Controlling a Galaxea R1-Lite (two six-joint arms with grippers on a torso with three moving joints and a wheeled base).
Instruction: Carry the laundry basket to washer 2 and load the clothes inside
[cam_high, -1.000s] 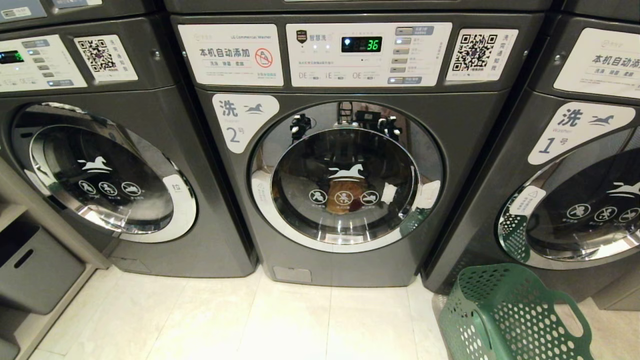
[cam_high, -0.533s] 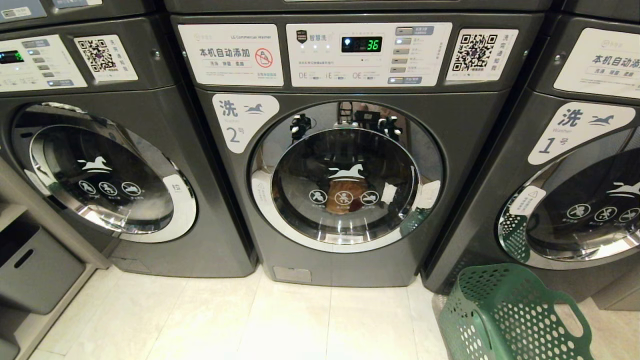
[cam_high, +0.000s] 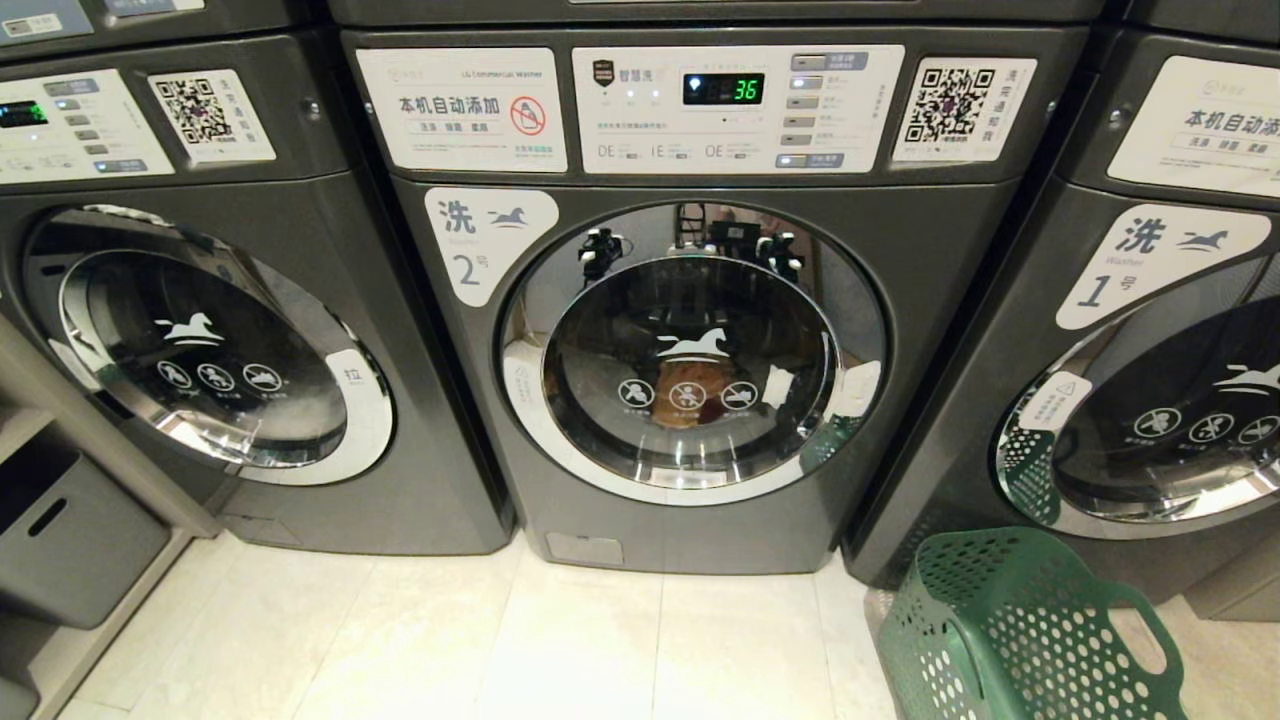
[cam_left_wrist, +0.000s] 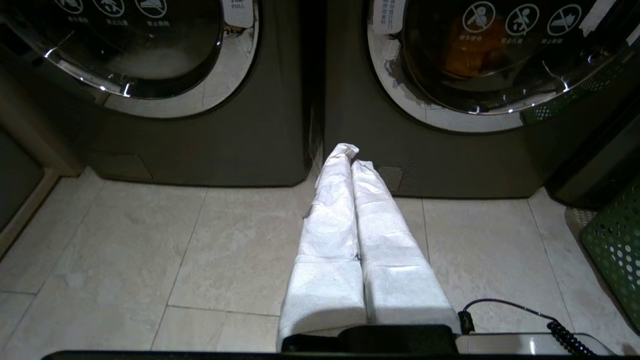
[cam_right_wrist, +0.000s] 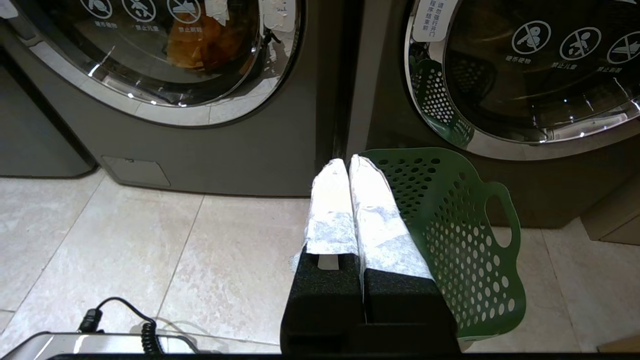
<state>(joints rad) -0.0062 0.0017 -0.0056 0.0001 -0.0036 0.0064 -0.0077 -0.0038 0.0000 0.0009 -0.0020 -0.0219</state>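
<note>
laundry basket (cam_high: 1020, 630) cut off bottom-right

White-wrapped claw fingers (cam_left_wrist: 350, 220), black bases

Warm indoor light fills all three views. In the head view, washer 2 (cam_high: 690, 330) carries mirror-like reflections on its chrome door ring, and its green display reads sharply. Straight cabinet edges bow outward toward the frame borders (wide-angle distortion). The floor tiles (cam_high: 560, 650) reflect a soft sheen. The left wrist view is dimmer, with deep shadow along the washer bases. In the right wrist view, the laundry basket (cam_right_wrist: 450, 240) is evenly lit and in focus.
</note>
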